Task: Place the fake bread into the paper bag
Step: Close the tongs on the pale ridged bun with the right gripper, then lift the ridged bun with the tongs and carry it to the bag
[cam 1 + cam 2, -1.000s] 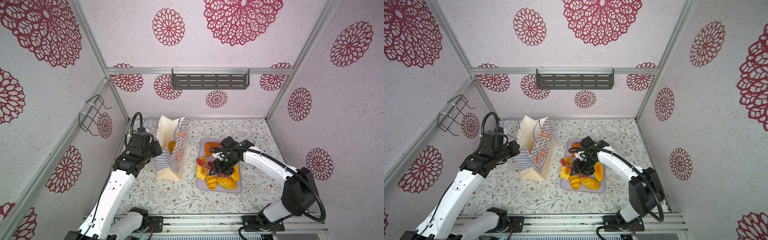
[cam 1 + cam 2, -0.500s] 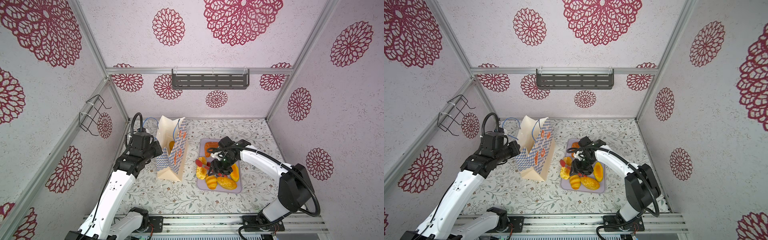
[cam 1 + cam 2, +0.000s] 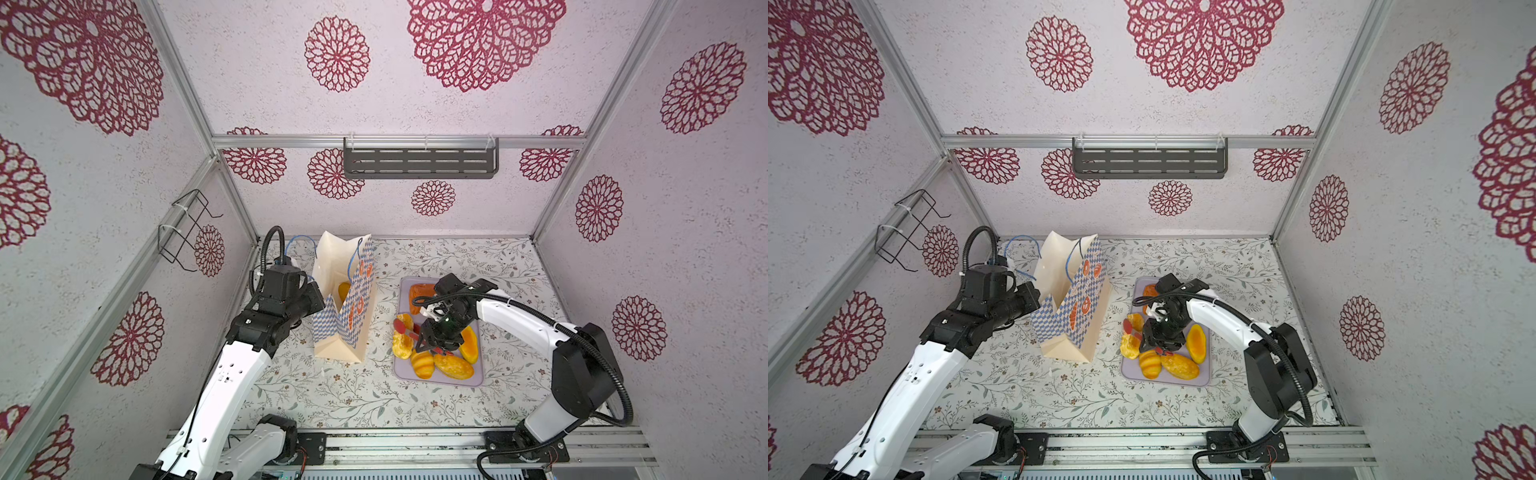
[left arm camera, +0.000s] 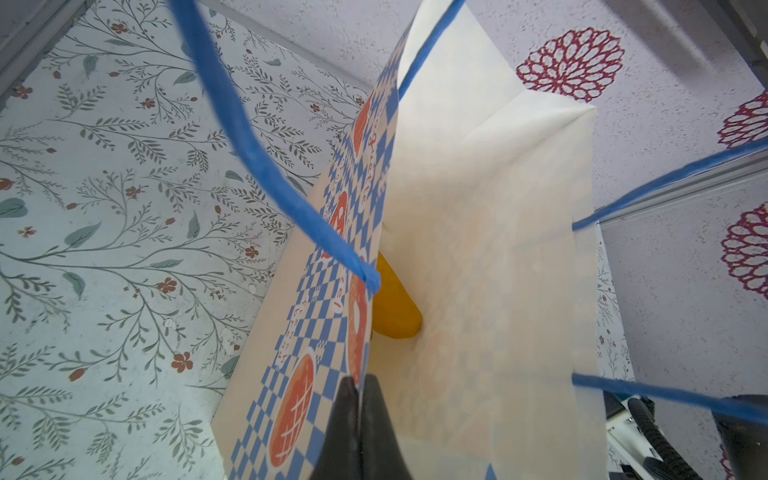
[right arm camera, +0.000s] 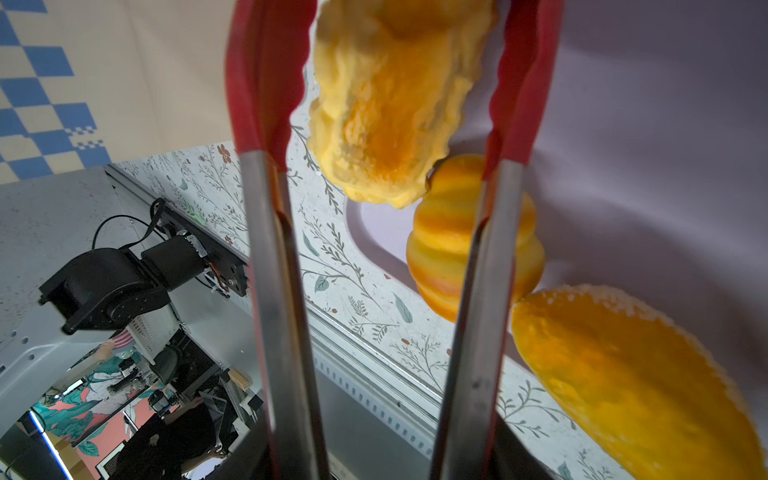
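The paper bag stands upright and open at the left; my left gripper is shut on its near rim. One yellow fake bread lies inside it. My right gripper is shut on the metal arms of red-tipped tongs and hangs over the lilac tray. The two red tips flank a ridged pale-yellow loaf, with a small gap on one side. Several more loaves lie on the tray in both top views, among them a spiral roll and a long roll.
A blue cord handle loops in front of my left wrist camera. A grey shelf hangs on the back wall and a wire rack on the left wall. The floral mat covers the floor.
The tongs' arms have drawn closer together around the ridged loaf, and the right arm has shifted slightly over the tray. The left arm and the bag have stayed still.
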Robot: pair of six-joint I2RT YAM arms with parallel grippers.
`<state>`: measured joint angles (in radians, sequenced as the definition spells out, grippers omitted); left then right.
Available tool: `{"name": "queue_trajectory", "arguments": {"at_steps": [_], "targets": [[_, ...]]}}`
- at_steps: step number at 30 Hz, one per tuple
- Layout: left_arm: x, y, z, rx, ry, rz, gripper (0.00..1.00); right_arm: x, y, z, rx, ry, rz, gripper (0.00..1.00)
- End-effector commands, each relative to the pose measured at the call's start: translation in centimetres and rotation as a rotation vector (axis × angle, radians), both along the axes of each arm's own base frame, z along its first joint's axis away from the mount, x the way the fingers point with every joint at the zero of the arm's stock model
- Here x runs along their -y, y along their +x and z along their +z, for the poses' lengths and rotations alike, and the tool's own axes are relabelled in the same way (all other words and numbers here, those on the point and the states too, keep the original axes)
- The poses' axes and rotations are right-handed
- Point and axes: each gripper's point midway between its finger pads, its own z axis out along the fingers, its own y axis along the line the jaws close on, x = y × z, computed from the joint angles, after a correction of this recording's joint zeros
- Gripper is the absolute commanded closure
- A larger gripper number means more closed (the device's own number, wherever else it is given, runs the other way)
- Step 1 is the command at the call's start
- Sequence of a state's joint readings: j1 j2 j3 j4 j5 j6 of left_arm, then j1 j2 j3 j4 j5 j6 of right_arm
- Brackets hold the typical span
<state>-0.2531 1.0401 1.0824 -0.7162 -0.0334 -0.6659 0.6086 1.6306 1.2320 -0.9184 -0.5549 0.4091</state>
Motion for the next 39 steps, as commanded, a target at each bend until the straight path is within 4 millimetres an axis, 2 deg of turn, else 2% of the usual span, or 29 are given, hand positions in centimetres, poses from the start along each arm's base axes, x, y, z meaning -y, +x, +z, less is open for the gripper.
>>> {"name": "queue_trajectory", "arguments": {"at_steps": [1,10,23,27,31,39], "targets": [[0.4,0.2,0.6,0.034,-0.018,-0.011,1.0,-0.7,0.6,1.4,0.035,0.036,0.022,0.47],[0.6,0.6,1.0,0.04,-0.022,-0.017,1.0,0.3,1.1,2.2,0.092,0.033,-0.02,0.55],[1.3,1.0,2.7,0.081,-0.058,-0.042,1.0,1.9,3.5,7.4,0.254,0.14,-0.139,0.6],[1.5,1.0,2.9,0.082,-0.069,-0.048,1.0,2.3,4.6,10.3,0.342,0.182,-0.148,0.6],[1.7,1.1,3.0,0.083,-0.082,-0.047,1.0,2.4,6.2,14.0,0.458,0.218,-0.164,0.6],[2.0,1.2,3.1,0.08,-0.105,-0.05,1.0,1.7,9.6,21.4,0.678,0.31,-0.206,0.6]]}}
